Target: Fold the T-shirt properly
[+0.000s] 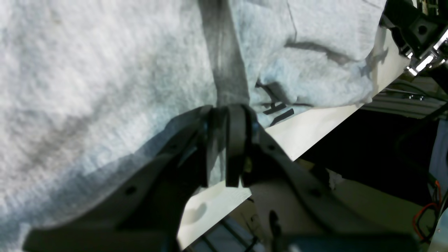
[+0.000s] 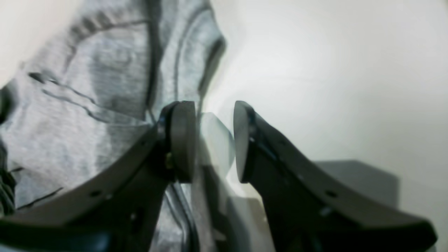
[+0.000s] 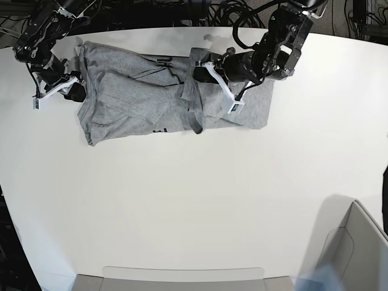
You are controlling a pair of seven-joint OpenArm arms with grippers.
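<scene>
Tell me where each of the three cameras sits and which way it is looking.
Left wrist: on the left arm, looking along the left gripper, shut on a fold of the T-shirt near the table edge.
Right wrist: on the right arm, looking past the open right gripper at shirt edge and bare table.
Base: overhead, looking down on the table, the shirt and both arms.
Shared: all three show the grey T-shirt; black lettering shows in the left wrist and base views.
</scene>
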